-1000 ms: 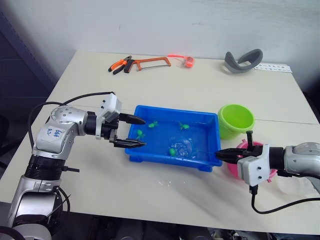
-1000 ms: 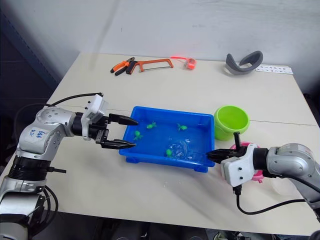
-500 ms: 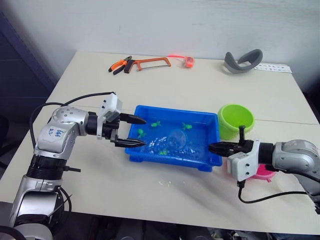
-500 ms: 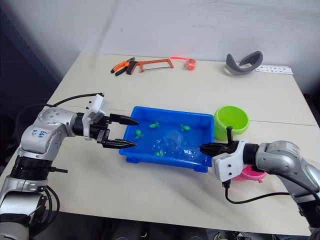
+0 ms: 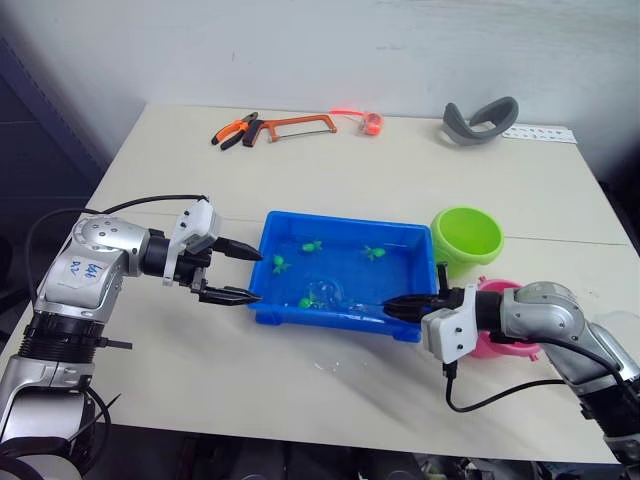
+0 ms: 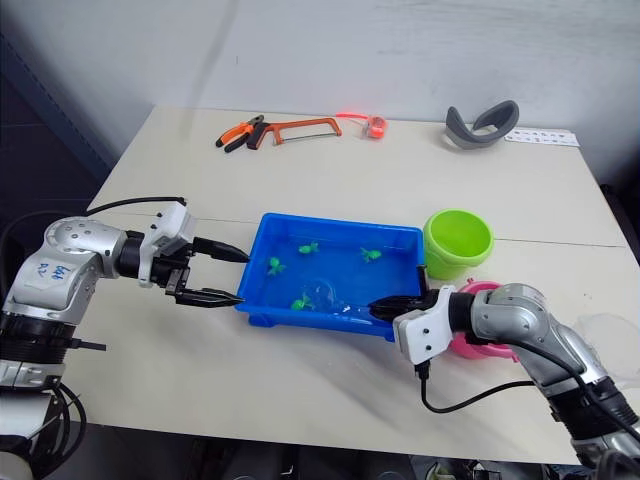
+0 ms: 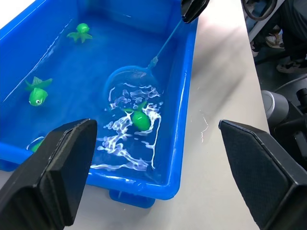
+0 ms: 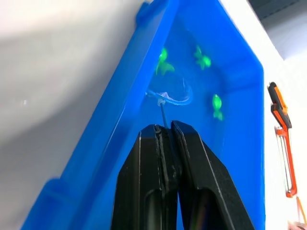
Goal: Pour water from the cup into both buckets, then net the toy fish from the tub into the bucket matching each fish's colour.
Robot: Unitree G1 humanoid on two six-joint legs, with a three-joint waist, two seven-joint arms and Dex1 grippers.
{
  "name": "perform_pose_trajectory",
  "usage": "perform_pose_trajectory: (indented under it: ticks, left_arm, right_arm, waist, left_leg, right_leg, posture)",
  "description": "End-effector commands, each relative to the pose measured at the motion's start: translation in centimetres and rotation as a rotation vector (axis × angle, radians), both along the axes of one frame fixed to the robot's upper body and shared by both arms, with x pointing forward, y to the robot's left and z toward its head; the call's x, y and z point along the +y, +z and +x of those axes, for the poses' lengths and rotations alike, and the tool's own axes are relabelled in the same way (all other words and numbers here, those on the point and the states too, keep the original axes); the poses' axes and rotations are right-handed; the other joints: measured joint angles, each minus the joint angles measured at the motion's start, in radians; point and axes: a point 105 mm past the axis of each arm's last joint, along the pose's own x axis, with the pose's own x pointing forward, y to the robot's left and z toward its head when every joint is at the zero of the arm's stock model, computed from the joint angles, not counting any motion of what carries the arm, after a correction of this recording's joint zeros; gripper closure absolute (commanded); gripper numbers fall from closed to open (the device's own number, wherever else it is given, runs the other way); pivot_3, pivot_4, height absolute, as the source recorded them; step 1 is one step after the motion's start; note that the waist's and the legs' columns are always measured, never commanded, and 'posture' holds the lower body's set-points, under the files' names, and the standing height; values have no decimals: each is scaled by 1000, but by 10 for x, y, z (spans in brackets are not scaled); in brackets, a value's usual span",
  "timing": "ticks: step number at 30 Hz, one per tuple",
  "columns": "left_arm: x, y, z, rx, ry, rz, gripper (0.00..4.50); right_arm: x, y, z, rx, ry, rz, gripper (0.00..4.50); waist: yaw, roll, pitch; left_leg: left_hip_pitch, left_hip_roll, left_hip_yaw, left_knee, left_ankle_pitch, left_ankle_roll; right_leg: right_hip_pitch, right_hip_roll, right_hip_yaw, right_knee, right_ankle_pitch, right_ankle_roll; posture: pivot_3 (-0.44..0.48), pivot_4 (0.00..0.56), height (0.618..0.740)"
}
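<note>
Now the right gripper (image 6: 385,309) has its jaws clamped on the net (image 7: 132,79), whose hoop sits in the tub (image 5: 420,240) beside a green fish (image 7: 140,119). Left gripper (image 5: 243,275) jaws apart. Lifting fast could spill the fish.

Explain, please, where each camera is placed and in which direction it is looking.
Eye views: on the head, looking down at the tub; both arms show.
Left wrist view: between the open left gripper fingers, facing the net in the water.
Right wrist view: along the right gripper, shut on the net handle, into the tub.
Shared: tub, net and green fish.
</note>
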Motion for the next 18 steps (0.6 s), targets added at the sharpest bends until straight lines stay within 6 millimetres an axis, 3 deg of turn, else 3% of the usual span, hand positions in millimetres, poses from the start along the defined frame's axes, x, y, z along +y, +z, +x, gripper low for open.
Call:
perform_pose_trajectory:
  ticks: [1,6,13,18]
  left_arm:
    - [1,11,-4,-47,-9,0,62]
    - [-1,15,0,-57,0,-28,62]
    - [-26,39,10,-70,-10,-210,62]
    - [-27,31,18,-71,-23,-156,62]
  right_arm:
    - [8,26,2,81,-44,199,4500]
    - [1,42,9,181,-144,340,4500]
    - [-24,62,0,236,-277,448,4500]
    - [-39,60,-8,163,-362,374,4500]
  waist:
    - [0,0,0]
    - [0,0,0]
    - [11,0,0]
    - [10,0,0]
  left_leg:
    - [0,0,0,0,0,0]
    - [0,0,0,0,0,0]
    - [-1,-1,-2,0,0,0]
    - [-1,-1,-2,0,0,0]
  right_leg:
    - [0,0,0,0,0,0]
    - [0,0,0,0,0,0]
    - [1,0,0,0,0,0]
    - [1,1,0,0,0,0]
  posture:
    - [0,150,740]
    - [0,150,740]
    - [0,150,740]
    - [0,150,740]
